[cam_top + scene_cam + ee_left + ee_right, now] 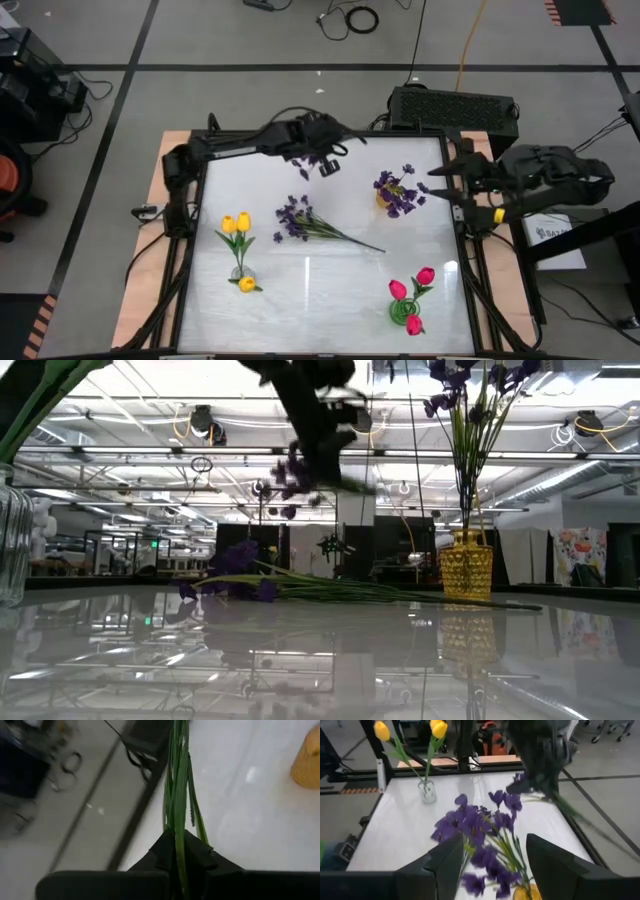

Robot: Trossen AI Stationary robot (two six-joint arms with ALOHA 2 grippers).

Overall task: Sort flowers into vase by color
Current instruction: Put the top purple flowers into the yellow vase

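Your left gripper (177, 865), raised at the table's far side, pinches a purple sprig's (325, 165) stems; your right gripper (492, 860) waits wide above the yellow vase (388, 200).

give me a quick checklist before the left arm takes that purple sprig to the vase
1. Left gripper shut on the purple sprig: ok.
2. Sprig lifted off the table: ok.
3. Yellow vase upright, already holding purple flowers: ok.
4. Right gripper open right beside that vase, may crowd the approach: not ok.
5. Purple bunch on the table still to be sorted: ok.
6. Room in the vase mouth for another stem: cannot tell.
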